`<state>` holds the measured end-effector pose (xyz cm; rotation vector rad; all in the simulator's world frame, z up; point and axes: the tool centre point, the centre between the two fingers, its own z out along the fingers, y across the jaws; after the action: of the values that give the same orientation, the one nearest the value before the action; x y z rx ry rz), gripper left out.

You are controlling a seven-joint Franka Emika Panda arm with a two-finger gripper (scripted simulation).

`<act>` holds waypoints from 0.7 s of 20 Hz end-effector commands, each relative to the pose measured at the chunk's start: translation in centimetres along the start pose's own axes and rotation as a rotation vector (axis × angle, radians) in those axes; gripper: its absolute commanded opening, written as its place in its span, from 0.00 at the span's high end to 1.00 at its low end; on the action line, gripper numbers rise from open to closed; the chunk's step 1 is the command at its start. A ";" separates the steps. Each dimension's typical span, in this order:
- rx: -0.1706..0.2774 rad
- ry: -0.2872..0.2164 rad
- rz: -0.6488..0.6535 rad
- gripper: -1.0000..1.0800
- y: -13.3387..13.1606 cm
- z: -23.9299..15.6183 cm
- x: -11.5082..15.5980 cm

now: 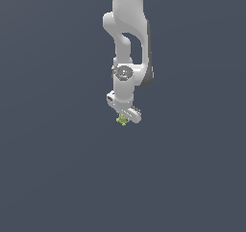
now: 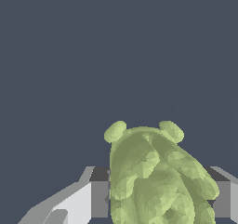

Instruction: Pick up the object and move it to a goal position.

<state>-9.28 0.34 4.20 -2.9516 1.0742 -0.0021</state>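
The object is a tiny yellow-green lumpy thing with small knobs, seen at the tip of the white arm in the exterior view. In the wrist view the object fills the space between the two fingers, with two round knobs sticking out ahead of them. My gripper is shut on the object; both pads press against its sides. The lower part of the object is cut off by the wrist view's edge.
The white arm hangs down from the top of the exterior view. All around is a plain dark grey-blue surface with nothing else on it and no goal marker in view.
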 end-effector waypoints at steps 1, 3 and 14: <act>-0.001 -0.001 0.000 1.00 0.1 0.1 0.0; -0.001 -0.001 0.000 1.00 0.1 0.1 0.0; -0.001 0.000 0.000 1.00 -2.3 -1.4 0.7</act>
<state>-7.80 1.35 5.25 -2.9518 1.0756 -0.0009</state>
